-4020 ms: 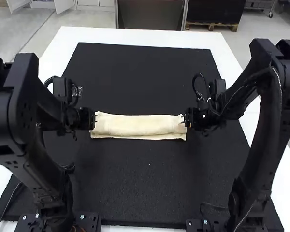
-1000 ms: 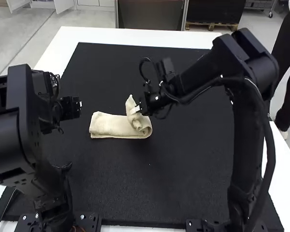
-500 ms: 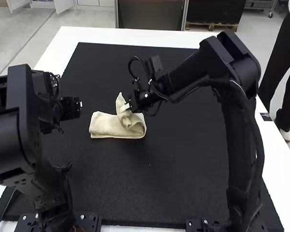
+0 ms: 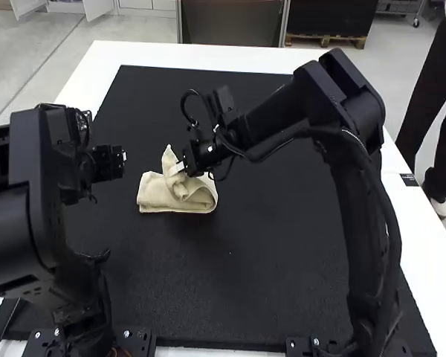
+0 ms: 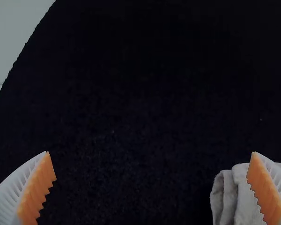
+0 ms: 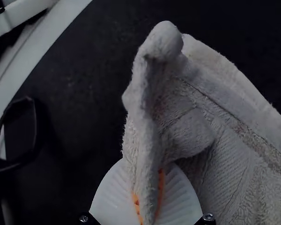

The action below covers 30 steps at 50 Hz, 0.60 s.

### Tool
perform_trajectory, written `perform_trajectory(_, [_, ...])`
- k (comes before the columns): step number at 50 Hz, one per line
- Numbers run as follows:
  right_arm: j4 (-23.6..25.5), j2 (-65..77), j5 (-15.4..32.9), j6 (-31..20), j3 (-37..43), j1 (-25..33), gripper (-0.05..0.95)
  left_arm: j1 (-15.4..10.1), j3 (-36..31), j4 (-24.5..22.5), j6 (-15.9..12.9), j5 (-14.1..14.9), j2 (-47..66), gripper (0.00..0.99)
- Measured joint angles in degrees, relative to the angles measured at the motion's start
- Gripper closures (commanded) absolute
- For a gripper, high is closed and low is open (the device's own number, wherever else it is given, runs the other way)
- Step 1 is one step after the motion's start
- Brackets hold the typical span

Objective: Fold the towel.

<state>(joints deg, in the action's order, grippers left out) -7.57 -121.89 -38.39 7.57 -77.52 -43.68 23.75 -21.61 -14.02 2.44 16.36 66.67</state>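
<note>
The white counter carries a black mat, and the towel's lower layers lie directly on that mat, with no box or tray around them. The right arm reaches across the middle; the left arm stands at its own side, well apart from the other.

The towel is a narrow strip left of the mat's middle, its right end raised and doubled back over the left part, leaving a soft loop on the right. The right end effector is clamped on that raised end, which is bunched and stands up in a peak. The left end effector is released, its two fingers wide apart, just beside the towel's left end.

The step in hand looks like a crosswise fold, well along but neither laid down nor flat. To do it well, the right should bring the end level with the left edge, lower it until it touches, then open gently and back out along the cloth. Too hard a push could slide the bottom layers; the left could pin them lightly. The bunched peak will probably need smoothing afterwards.
</note>
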Motion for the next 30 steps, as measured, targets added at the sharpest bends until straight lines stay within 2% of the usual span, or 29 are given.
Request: perform_trajectory(30, [0.0, -6.6, 0.0, 1.1, -7.3, -2.9, 0.92, 0.0, 0.0, 0.0, 0.0, 0.0, 0.0, 0.036])
